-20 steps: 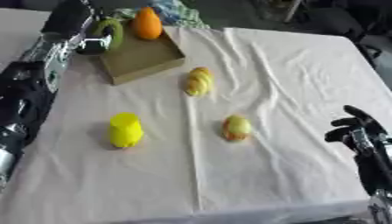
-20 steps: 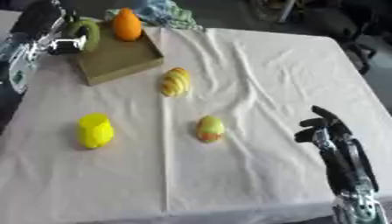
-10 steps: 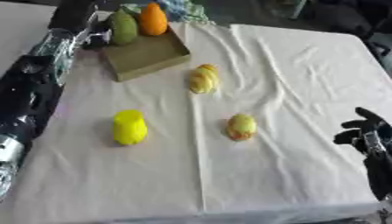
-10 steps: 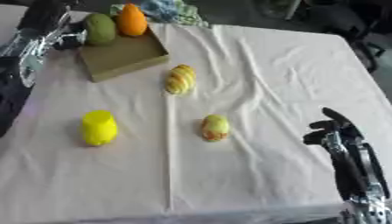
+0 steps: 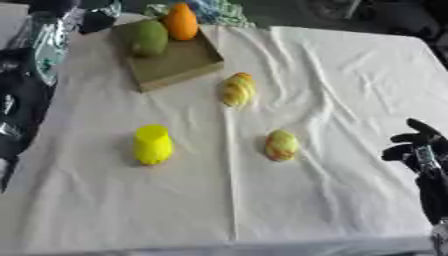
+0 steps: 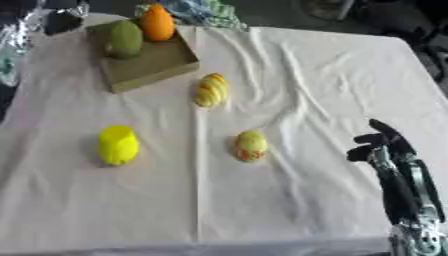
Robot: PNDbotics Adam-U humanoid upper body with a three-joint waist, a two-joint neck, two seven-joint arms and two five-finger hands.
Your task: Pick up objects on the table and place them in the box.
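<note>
An open cardboard box point(image 5: 179, 64) stands at the table's far left. A green fruit point(image 5: 149, 37) and an orange fruit point(image 5: 181, 21) lie in it. Three things lie loose on the white cloth: a yellow striped fruit point(image 5: 237, 89) near the middle, a yellow-red fruit point(image 5: 282, 145) nearer me, and a yellow cup-shaped thing point(image 5: 152, 144) to the left. My left hand point(image 5: 92, 21) shows dark just left of the box, apart from the green fruit. At the lower right my right hand point(image 5: 418, 145) rests open, fingers pointing left, holding nothing.
A crumpled blue-green cloth point(image 5: 210, 10) lies behind the box at the table's far edge. My left arm point(image 5: 39, 55) runs along the left edge. The cloth is creased through the middle and right. Dark shapes stand beyond the far right corner.
The green fruit went from my left hand into the box beside the orange one. The left hand has drawn back to the left. The camera has shifted; the right hand keeps its pose.
</note>
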